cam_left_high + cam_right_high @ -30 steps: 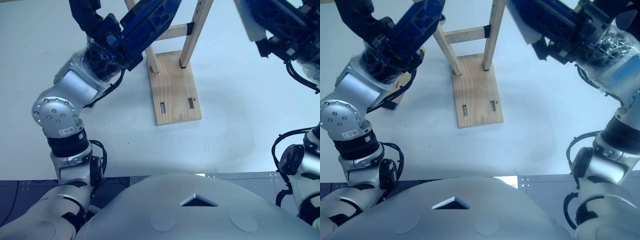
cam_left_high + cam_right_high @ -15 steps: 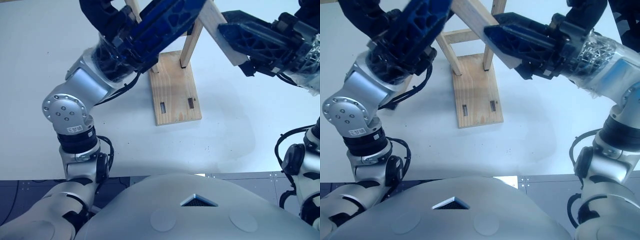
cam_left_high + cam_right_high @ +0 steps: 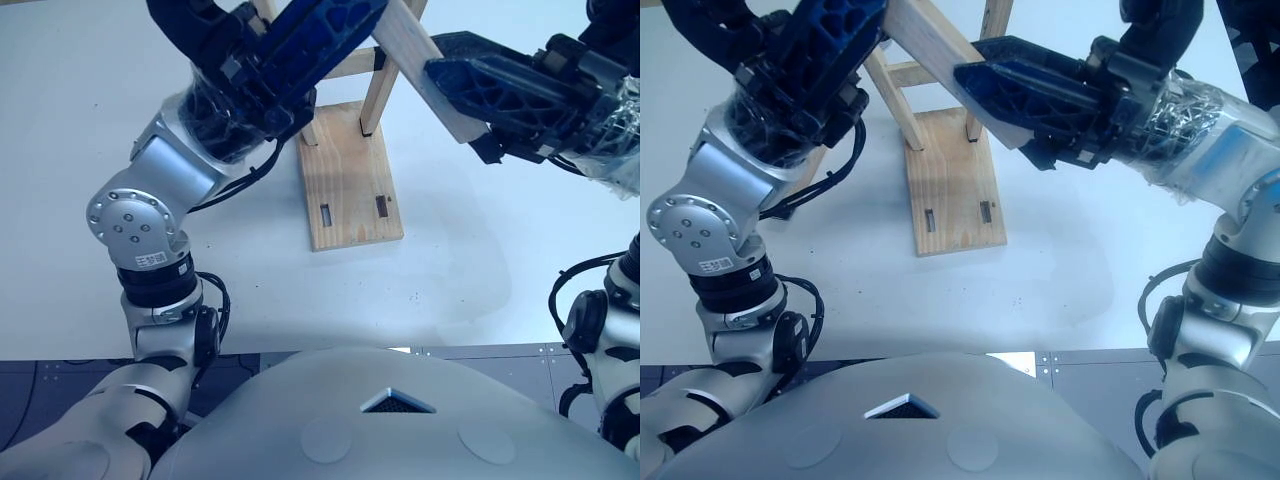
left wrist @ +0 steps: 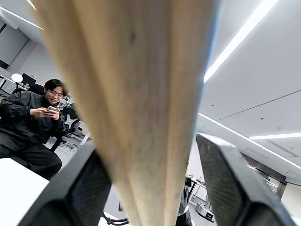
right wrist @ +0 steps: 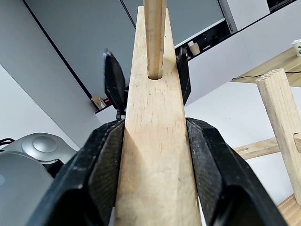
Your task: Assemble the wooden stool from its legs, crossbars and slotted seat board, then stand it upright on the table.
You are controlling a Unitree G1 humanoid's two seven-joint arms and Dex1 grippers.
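While loose leg [image 3: 418, 58] is clamped by left gripper [image 3: 345, 20] and right gripper [image 3: 1000, 95], one leg pair [image 3: 383, 75] is seated in seat board [image 3: 345, 190] beneath grippers; two slots [image 3: 325, 213] unfilled, stool not yet upright.

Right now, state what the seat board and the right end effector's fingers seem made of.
Seat board: pale unfinished wood, visible grain, matte. Right end effector fingers: probably dark blue plastic, lattice-patterned, slightly glossy.

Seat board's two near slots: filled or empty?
Empty. Both slots in the seat board show as bare dark cut-outs; two legs stand only at its far end.
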